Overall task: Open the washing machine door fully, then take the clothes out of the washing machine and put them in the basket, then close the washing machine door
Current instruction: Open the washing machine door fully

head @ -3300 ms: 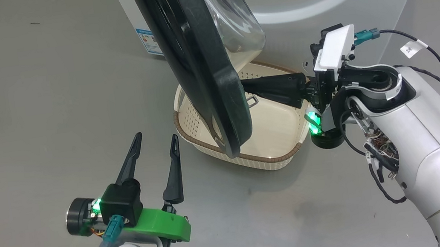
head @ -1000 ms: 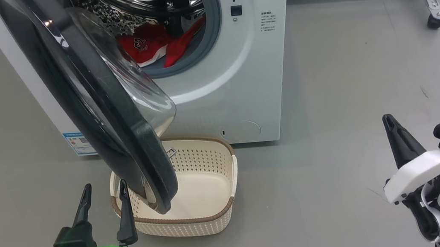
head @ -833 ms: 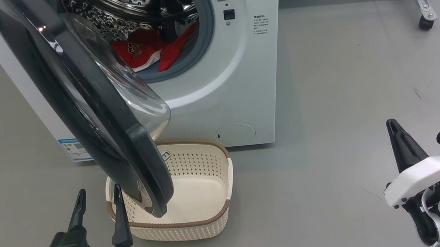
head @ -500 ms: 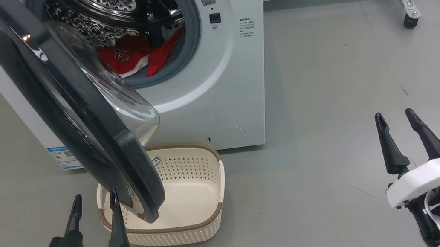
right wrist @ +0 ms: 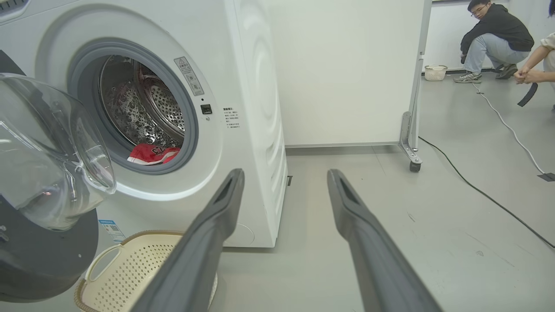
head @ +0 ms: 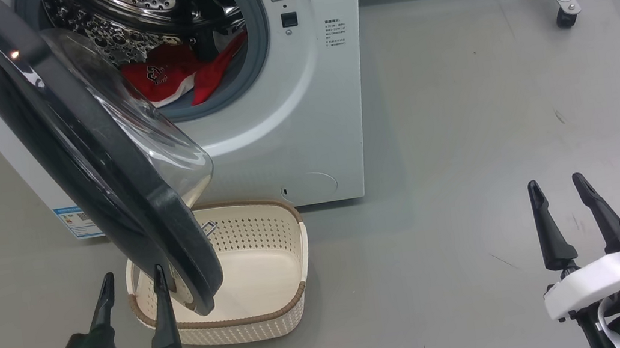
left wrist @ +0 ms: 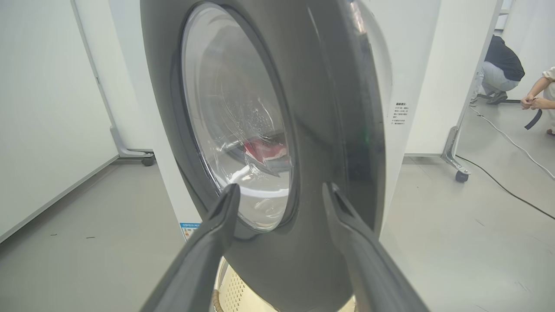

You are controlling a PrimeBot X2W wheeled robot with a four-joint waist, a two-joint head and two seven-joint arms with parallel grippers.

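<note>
Looking at the washing machine door [head: 96, 161] swung partway out, with its bottom edge hanging over the left end of the basket [head: 281, 317]. Found the basket down on the floor, just in front of the washing machine [head: 301, 114]. Spotted the clothes [head: 169, 78] heaped in the drum, right at the gasket lip. Got the left gripper [head: 133, 273] just beside the basket's near left corner, jaws spread, gripping nothing. Same for the right gripper [head: 555, 182], way off right over bare floor.
</note>
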